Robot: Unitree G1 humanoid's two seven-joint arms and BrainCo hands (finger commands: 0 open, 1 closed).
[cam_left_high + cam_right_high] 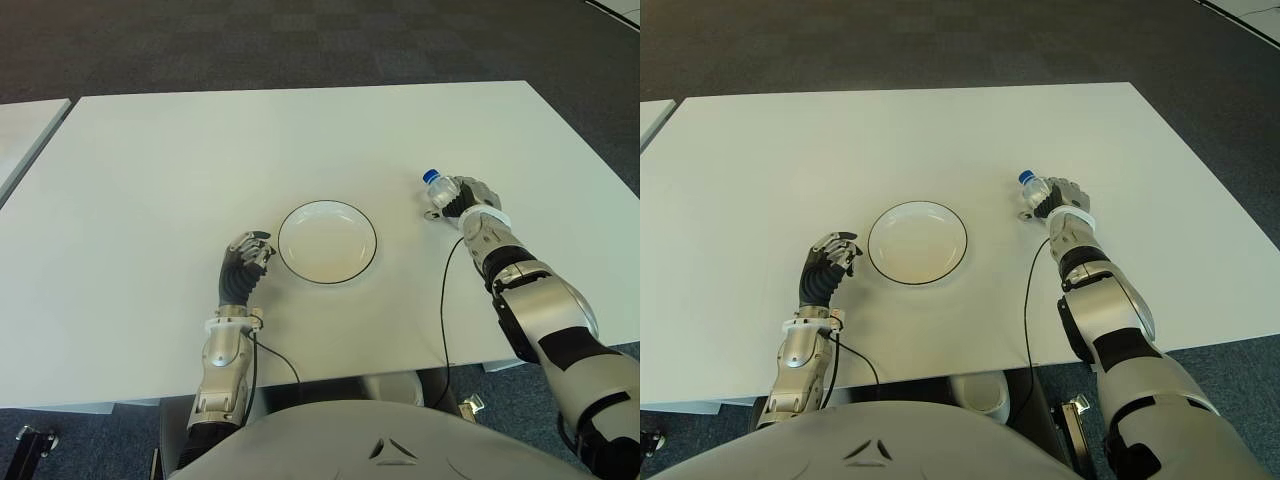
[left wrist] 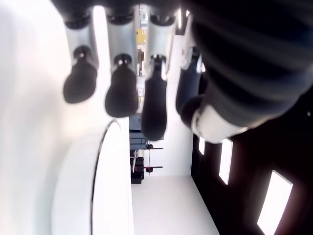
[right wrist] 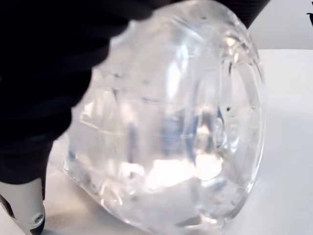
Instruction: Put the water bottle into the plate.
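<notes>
A clear water bottle [image 1: 441,187] with a blue cap lies tilted in my right hand [image 1: 462,198], to the right of the plate. The right wrist view shows the bottle's clear base [image 3: 171,127] close up, with dark fingers wrapped around it. The white plate [image 1: 327,243] with a thin dark rim sits on the table near the front middle, with nothing in it. My left hand [image 1: 246,256] shows just left of the plate's rim, fingers curled and holding nothing. In the left wrist view its fingertips [image 2: 122,93] hang above the plate's edge [image 2: 98,161].
The white table [image 1: 200,150] stretches wide behind and to both sides. A second white table edge [image 1: 25,130] shows at the far left. A black cable [image 1: 446,300] runs off the front edge by the right arm. Dark carpet lies beyond.
</notes>
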